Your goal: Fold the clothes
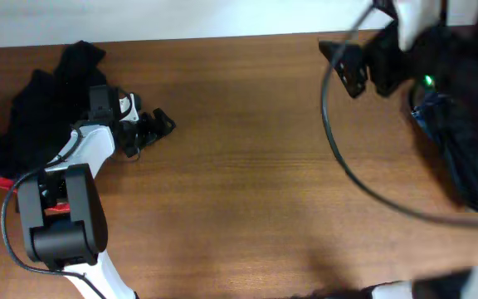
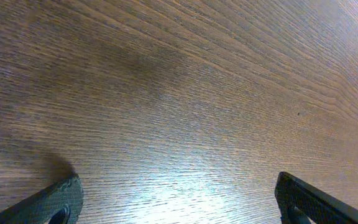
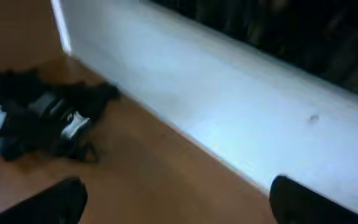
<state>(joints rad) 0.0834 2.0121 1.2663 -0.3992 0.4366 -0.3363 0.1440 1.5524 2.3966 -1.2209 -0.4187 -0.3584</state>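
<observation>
Clothes (image 1: 44, 104) lie in two dark heaps on the table (image 1: 239, 174), one at its left edge beside the left gripper (image 1: 152, 133) and one at its right edge near the right gripper (image 1: 344, 66), and we see both pincers spread wide, holding nothing.

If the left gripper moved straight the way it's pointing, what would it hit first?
Probably the wooden table: the open left gripper has only wood grain ahead in its wrist view, though its tilt is hard to judge.
</observation>
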